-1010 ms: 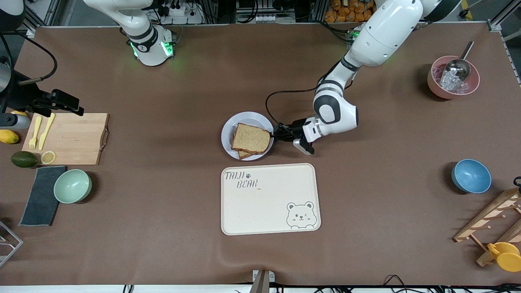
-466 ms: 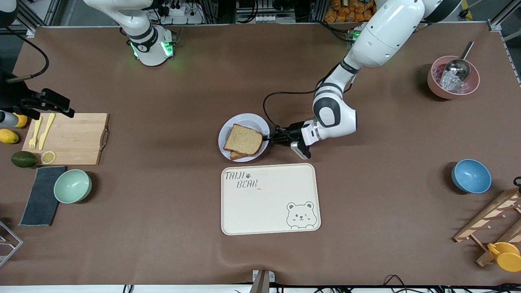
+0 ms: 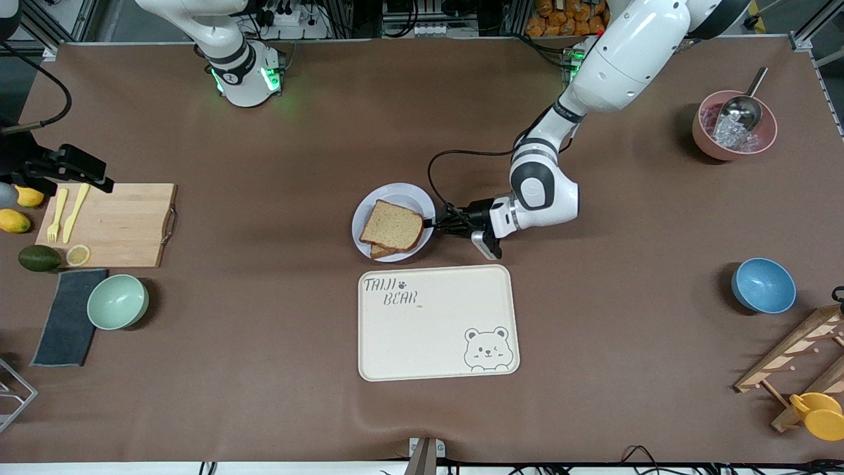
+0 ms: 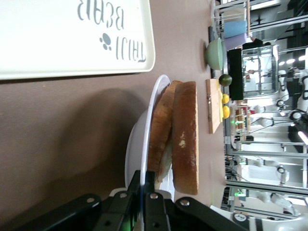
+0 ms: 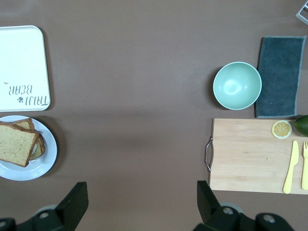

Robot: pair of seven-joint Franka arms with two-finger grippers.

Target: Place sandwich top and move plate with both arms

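The white plate (image 3: 402,193) is held just above the table's middle, beside the tray's edge farther from the front camera. On it lies the sandwich top (image 3: 392,226), a brown bread slice stacked on a lower slice. My left gripper (image 3: 436,223) is low at the plate's edge toward the left arm's end, shut on the rim (image 4: 150,144). The bread (image 4: 185,134) is edge-on just past the fingertips. My right gripper (image 5: 142,204) hangs high over the bare table, open and holding nothing. The right wrist view has the plate (image 5: 47,156) and top slice (image 5: 17,143) far below.
The cream bear-print tray (image 3: 435,323) lies just nearer the front camera than the plate. A cutting board (image 3: 109,224) with yellow cutlery, a mint bowl (image 3: 117,301) and a dark cloth (image 3: 66,316) sit toward the right arm's end. A blue bowl (image 3: 763,285) and pink bowl (image 3: 734,125) sit toward the left arm's end.
The plate with the sandwich has shifted slightly toward the right arm's end, along with the left gripper, which has closed a little further on the rim. The right arm's hand has drifted toward the table's end.
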